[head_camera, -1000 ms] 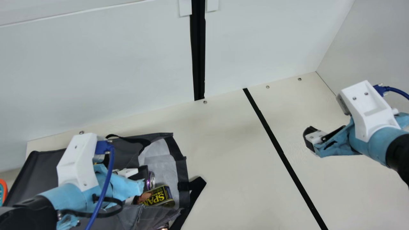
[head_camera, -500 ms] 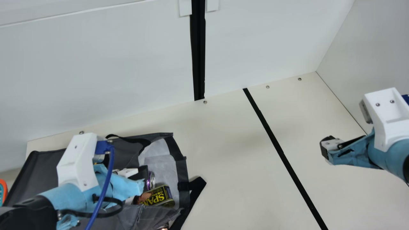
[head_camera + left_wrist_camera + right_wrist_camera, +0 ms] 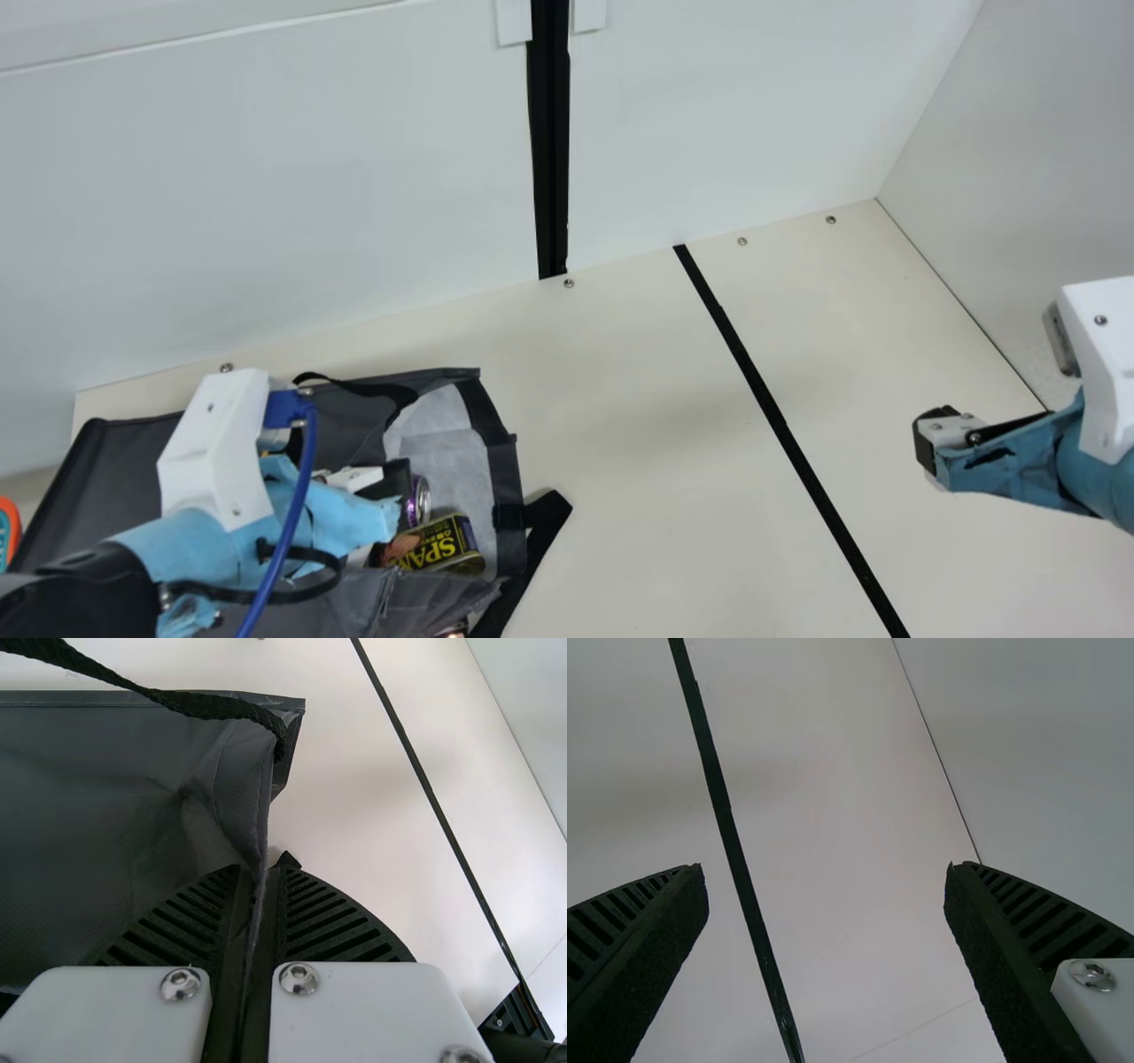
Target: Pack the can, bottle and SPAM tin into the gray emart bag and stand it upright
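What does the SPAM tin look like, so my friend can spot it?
Find the gray bag lying left on the table. In its open mouth is the SPAM tin, dark with big yellow letters, not purple like the can beside it.

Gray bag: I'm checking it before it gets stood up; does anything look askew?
Yes: the gray bag lies on its side, not upright, its mouth gaping, with the SPAM tin askew near the opening and a strap splayed on the table.
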